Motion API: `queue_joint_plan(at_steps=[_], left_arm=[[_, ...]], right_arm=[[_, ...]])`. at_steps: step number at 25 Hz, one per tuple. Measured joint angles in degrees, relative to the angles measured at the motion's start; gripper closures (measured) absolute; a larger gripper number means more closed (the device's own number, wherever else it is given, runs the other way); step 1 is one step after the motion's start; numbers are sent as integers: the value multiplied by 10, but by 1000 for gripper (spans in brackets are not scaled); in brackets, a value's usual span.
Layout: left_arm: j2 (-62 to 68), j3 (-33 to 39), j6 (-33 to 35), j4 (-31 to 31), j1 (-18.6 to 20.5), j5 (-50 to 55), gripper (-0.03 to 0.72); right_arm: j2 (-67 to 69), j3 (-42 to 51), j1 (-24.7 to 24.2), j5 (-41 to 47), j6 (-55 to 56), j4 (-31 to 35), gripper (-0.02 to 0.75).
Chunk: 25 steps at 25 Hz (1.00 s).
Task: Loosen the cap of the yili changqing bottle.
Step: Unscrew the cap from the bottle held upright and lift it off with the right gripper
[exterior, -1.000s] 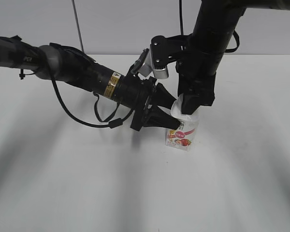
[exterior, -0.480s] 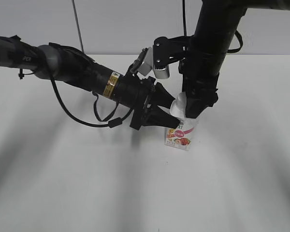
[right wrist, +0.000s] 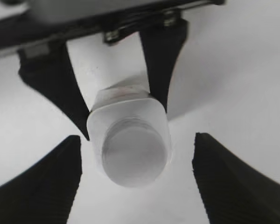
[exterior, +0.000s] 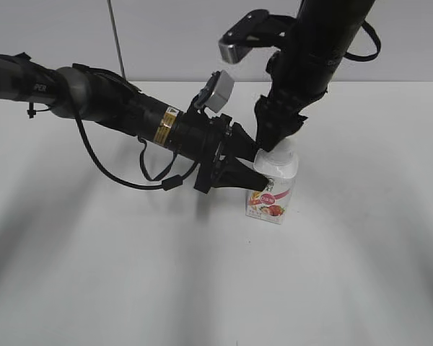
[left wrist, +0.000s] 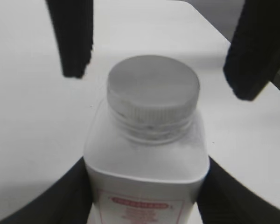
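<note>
The yili changqing bottle [exterior: 273, 196], white with a red and yellow fruit label, stands upright on the white table. Its white cap [exterior: 282, 152] sits on the neck. My left gripper [exterior: 258, 171] reaches in from the left and is shut on the bottle's body just below the shoulders. In the left wrist view the bottle [left wrist: 147, 186] sits between the two jaws, with the cap [left wrist: 153, 86] above them. My right gripper [exterior: 278, 139] hangs open just above the cap. In the right wrist view its fingers [right wrist: 42, 186] stand wide on both sides of the cap [right wrist: 134, 156] without touching it.
The white table [exterior: 94, 274] stretches all round the bottle. A grey wall runs along the table's far edge. The left arm's black cable [exterior: 141, 180] loops down onto the table left of the bottle.
My right gripper was down round the cap; it has lifted off it and turned, and now hangs open above it. The left gripper and bottle have stayed in place.
</note>
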Motion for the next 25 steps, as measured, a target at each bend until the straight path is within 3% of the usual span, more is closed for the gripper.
queue_joint_plan(at_steps=[4,6,17,25], left_arm=[[0,0,-2,0,0,1,280],[0,0,-4,-1,0,1,280],[0,0,-4,-1,0,1,280],[0,0,-4,-1,0,1,281]], right_arm=[[-2,-1,0,8,282,-14,153],[-2,-1,0,12,337,-18,153],[12,-1,0,13,415,-24,156],[27,-1,0,11,417,-24,244]])
